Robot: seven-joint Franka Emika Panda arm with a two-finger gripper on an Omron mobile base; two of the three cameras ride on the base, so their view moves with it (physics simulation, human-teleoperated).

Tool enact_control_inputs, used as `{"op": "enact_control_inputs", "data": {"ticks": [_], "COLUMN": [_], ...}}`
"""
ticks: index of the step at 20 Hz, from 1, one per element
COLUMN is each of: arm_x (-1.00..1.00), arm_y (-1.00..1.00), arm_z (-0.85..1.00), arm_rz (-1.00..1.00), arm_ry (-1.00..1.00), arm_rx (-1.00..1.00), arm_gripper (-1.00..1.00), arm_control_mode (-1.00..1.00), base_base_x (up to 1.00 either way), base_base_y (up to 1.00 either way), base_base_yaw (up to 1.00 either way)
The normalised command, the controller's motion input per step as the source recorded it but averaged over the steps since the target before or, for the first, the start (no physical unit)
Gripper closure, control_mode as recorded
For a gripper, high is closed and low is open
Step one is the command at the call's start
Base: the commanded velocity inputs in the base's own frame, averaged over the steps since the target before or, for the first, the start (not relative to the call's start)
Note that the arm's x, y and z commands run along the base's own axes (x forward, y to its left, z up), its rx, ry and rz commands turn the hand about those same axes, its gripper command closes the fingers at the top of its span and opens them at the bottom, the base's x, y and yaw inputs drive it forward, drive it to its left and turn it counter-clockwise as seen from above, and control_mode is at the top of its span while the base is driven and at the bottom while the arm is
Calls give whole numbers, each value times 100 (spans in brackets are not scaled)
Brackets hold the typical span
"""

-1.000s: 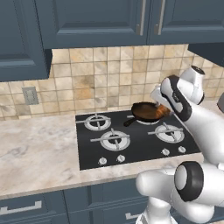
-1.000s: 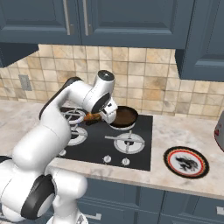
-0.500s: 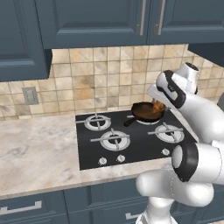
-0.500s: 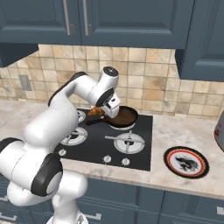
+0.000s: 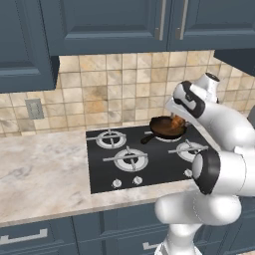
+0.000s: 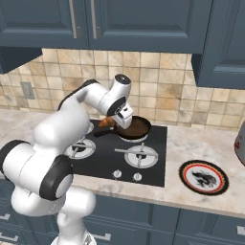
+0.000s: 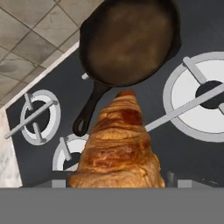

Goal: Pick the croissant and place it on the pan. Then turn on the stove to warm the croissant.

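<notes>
Counts on and around the stove

One croissant (image 7: 119, 148) sits between the fingers, and one pan (image 7: 129, 41) lies beyond them; there is one stove (image 5: 149, 164) below the fingers with four burners, one of them under the pan. Four small round knobs line the stove's front edge, nearer the base than the fingers. One red-rimmed plate (image 6: 203, 177) rests on the table (image 5: 45, 174), off to the fingers' right. One wall outlet (image 5: 34, 108) is set in the tiles well to the fingers' left. Two cabinet handles (image 5: 170, 22) hang above the fingers.
</notes>
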Motion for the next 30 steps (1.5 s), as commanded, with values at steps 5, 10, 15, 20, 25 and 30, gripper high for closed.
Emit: {"op": "enact_control_inputs", "data": {"ticks": [5,10,15,20,25,30], "arm_x": [27,27,28,27,29,32], "arm_y": [-1,-11,-18,-9,-3,0], "arm_z": [-13,-1,-4,-9,-14,-21], "arm_rz": [0,3,2,1,1,1], "arm_ry": [2,1,3,3,3,4], "arm_rx": [-1,0,0,0,0,0], "arm_gripper": [100,100,100,100,100,100], "arm_control_mode": [-100,-100,-100,-100,-100,-100], "base_base_x": [0,0,0,0,0,0], "base_base_y": [0,0,0,0,0,0], "base_base_yaw": [0,0,0,0,0,0]}}
